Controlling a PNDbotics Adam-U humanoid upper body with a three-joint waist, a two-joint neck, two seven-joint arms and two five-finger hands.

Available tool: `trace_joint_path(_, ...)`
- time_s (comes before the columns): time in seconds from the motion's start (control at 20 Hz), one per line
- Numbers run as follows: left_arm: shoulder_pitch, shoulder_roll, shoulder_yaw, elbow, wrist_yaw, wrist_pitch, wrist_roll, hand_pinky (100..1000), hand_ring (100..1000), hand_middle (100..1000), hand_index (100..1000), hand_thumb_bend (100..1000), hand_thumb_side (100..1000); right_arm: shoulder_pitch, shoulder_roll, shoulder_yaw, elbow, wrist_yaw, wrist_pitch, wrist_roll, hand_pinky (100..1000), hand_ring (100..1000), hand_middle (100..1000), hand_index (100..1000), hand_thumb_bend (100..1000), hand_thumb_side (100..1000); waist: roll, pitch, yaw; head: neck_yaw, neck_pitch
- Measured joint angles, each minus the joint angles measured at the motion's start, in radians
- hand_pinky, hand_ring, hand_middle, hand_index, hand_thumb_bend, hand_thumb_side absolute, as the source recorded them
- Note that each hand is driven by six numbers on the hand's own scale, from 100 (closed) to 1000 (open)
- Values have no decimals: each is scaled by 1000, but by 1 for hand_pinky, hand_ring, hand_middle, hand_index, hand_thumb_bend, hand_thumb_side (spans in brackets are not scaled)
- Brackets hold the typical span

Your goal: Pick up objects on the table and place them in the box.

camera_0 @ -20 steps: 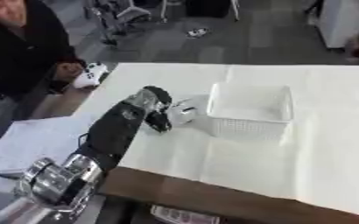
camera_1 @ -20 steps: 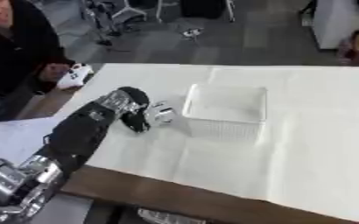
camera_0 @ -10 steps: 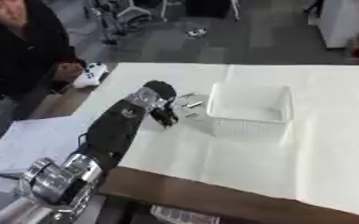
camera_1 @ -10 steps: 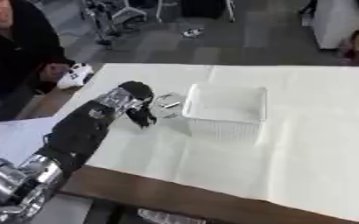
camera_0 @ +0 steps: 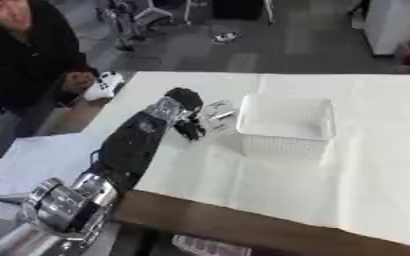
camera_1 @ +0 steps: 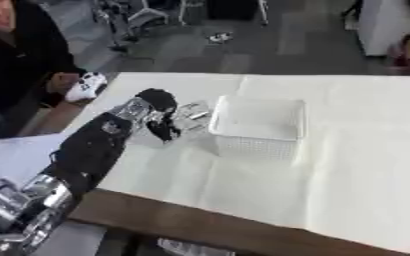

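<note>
A table covered with a pale cloth (camera_0: 348, 165) fills most of the scene, seen from above by the robot's head camera. Near its middle stands a white box (camera_0: 286, 124), a shallow open basket with thin latticed walls, and nothing can be seen inside it. The robot's left arm reaches in from the lower left, black with a silver joint near the bottom edge. Its left hand (camera_0: 184, 111) hangs just beside the box's left wall, fingers curled downward. At those fingers sits a small see-through object (camera_0: 215, 113), close to the box's upper left corner. It looks pinched in the hand, though the blur makes it hard to be sure whether it is held or simply lying on the cloth against the fingertips. Judging from its small size and bulky, see-through look, the object is probably light and rigid or crinkly, perhaps a clear plastic cup or tub, and may be slippery. A pinch across its sides or along one edge would likely serve best. The basket itself seems light and could slide if nudged. The right hand is not visible; only a sliver of something grey shows at the lower right edge of the right eye view.
</note>
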Motion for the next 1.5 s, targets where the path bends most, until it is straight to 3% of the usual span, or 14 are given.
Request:
trace_joint_path(0.8, -56, 17, -18, 1, -203, 0, 78, 100, 100, 100, 150, 100, 513, 0, 5, 1, 0, 0, 0, 0, 435, 529, 569, 824, 234, 1000, 9, -6, -4, 7, 0)
trace_joint_path(1.5, -79, 52, -25, -17, -233, -18, 114, 100, 100, 100, 148, 100, 491, 1, 8, 6, 0, 2, -2, -3, 436, 529, 569, 823, 228, 1000, 18, -16, -6, 8, 0)
